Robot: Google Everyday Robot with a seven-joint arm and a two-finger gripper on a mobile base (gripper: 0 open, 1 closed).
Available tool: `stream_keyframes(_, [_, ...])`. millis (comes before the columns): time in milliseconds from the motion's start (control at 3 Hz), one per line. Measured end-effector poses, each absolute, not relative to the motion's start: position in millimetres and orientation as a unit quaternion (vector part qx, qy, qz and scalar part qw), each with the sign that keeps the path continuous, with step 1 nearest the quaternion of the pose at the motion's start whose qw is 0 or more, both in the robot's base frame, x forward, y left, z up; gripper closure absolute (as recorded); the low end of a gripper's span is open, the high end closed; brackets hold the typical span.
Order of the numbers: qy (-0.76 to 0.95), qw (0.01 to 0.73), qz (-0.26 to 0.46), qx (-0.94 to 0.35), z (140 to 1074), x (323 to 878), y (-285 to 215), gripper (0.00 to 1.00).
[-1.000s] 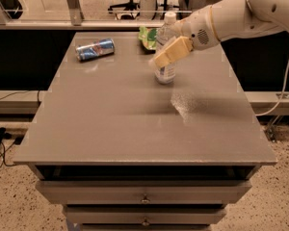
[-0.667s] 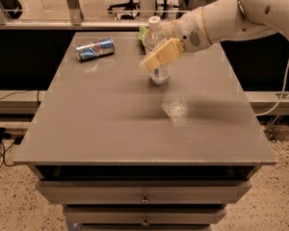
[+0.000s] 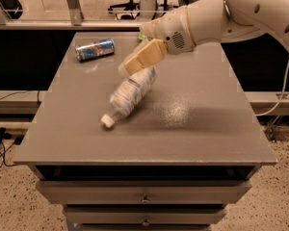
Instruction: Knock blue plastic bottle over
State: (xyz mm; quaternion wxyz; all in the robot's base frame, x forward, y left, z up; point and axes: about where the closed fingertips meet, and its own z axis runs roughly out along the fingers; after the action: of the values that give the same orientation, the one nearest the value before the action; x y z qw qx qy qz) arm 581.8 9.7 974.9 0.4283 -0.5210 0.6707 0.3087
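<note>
Your gripper (image 3: 143,57), open or closed you cannot tell, hangs over the blue plastic bottle (image 3: 131,94) lying on its side on the table (image 3: 212,134)

Grey flat-topped counter (image 3: 207,129), drawers (image 3: 144,192) under its near edge. Clear bluish plastic bottle (image 3: 132,93) near mid-counter, lying on its side: white cap (image 3: 107,121) toward the near left, base toward the far right. Tan gripper (image 3: 137,61) on a white arm (image 3: 202,20) just above the base. Blue-and-silver drink can (image 3: 95,49) on its side, far left.
</note>
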Motion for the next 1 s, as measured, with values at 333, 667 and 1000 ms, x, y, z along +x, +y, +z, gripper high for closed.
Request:
stream_keyframes(333, [0.670, 0.424, 0.313, -0.523, 968, 574, 17, 0.00])
stream_keyframes(667, [0.676, 0.422, 0.309, -0.519, 959, 574, 8, 0.00])
stream_keyframes(1000, [0.678, 0.425, 0.295, -0.523, 949, 586, -31, 0.00])
